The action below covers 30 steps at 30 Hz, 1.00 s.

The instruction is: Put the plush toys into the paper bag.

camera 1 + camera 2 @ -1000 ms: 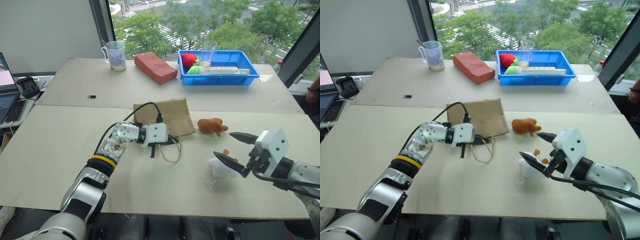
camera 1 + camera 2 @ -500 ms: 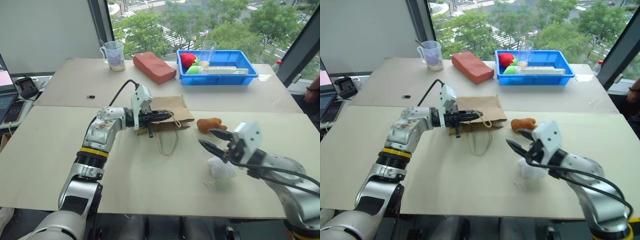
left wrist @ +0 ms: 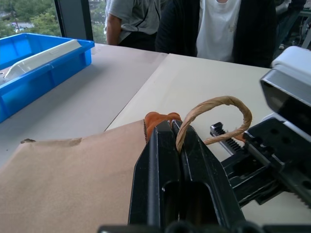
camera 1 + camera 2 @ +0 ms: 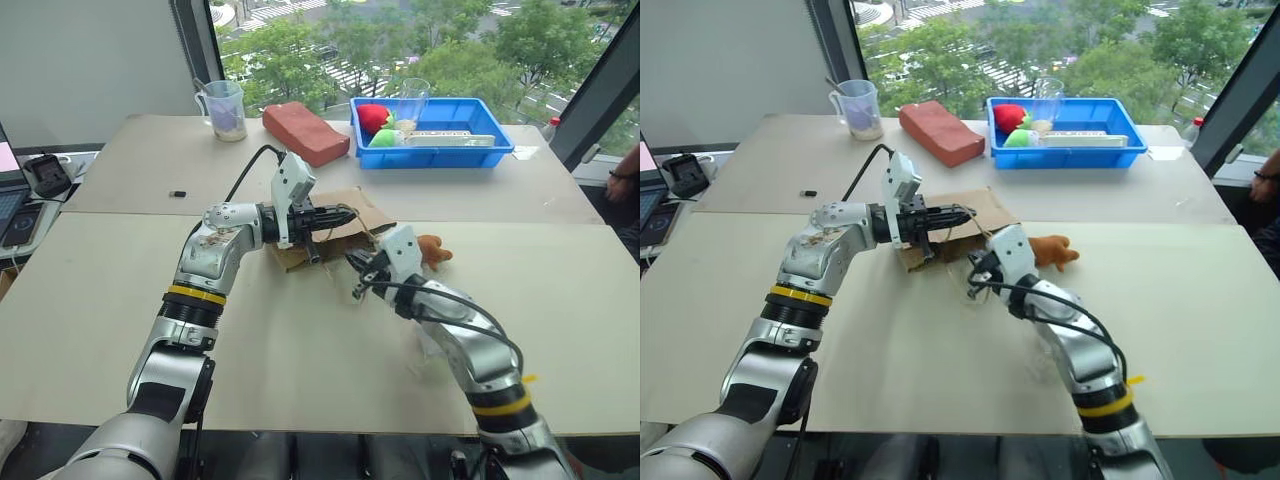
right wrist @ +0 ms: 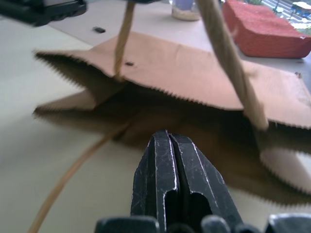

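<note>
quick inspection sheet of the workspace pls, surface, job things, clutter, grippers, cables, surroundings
surface: pale tables pushed together, bare at the front.
job's things: paper bag lying down, mouth lifted open by one twine handle; orange-brown plush on the table beside it; white plush mostly hidden behind the right arm.
clutter: red brick block, measuring cup, blue bin with plush fruit.
grippers: left gripper shut on the handle; right gripper shut, empty, at the bag mouth.
cables: black cable on the left wrist.
surroundings: window, trees, people standing nearby.

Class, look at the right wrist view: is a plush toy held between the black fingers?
No: the right gripper has its fingers pressed together on nothing, before the brown paper bag.
</note>
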Each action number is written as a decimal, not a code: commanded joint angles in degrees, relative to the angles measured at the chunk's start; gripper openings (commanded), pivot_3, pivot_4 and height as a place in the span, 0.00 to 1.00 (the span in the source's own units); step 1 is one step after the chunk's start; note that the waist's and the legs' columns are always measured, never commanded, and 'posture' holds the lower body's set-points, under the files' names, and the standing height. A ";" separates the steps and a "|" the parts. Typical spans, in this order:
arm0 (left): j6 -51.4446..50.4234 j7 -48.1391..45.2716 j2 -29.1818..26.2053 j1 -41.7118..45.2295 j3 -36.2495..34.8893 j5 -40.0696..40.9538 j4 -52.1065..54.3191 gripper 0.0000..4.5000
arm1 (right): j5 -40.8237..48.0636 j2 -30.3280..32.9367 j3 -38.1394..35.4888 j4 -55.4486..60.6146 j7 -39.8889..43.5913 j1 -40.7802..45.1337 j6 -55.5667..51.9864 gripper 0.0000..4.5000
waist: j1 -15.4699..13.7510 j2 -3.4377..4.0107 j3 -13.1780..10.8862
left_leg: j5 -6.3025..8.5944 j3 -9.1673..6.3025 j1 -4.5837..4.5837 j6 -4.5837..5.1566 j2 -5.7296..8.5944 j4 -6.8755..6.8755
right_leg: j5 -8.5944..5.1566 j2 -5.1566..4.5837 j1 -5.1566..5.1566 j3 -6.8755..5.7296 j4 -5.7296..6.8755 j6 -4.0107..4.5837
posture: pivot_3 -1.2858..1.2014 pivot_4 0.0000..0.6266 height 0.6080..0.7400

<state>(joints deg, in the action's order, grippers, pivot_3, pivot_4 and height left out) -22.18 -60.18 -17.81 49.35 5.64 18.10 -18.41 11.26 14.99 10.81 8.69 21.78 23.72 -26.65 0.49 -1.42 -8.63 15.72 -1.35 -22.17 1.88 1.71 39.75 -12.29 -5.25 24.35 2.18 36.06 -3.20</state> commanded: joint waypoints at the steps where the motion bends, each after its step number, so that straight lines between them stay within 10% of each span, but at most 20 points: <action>1: 0.03 0.19 -0.20 0.52 -0.86 1.02 2.67 0.00 | -1.39 -1.60 -1.24 -3.48 -0.84 2.79 3.53 0.01 | 0.09 0.00 0.00 | 0.00 -0.01 0.00 0.00 0.00 -0.01 | 0.00 0.00 0.00 0.00 0.00 0.00 | 0.52 0.24 1.00; 30: -3.11 8.60 -2.50 13.67 -13.90 9.57 -0.79 0.00 | -11.04 -13.67 -0.46 -37.02 -4.19 12.00 12.14 0.01 | 1.98 0.02 0.00 | -0.11 -0.12 0.04 -0.21 -0.03 -0.28 | 0.02 -0.01 0.11 0.02 0.23 0.00 | 0.52 0.24 1.00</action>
<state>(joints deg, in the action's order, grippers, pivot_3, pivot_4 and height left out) -26.27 -51.89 -19.90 60.88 -7.37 26.78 -21.27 -0.41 1.73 10.78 -27.23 17.83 35.89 -11.75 2.47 -1.40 -8.63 15.61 -1.47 -22.12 1.66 1.68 39.44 -12.27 -5.26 24.46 2.21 36.28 -3.21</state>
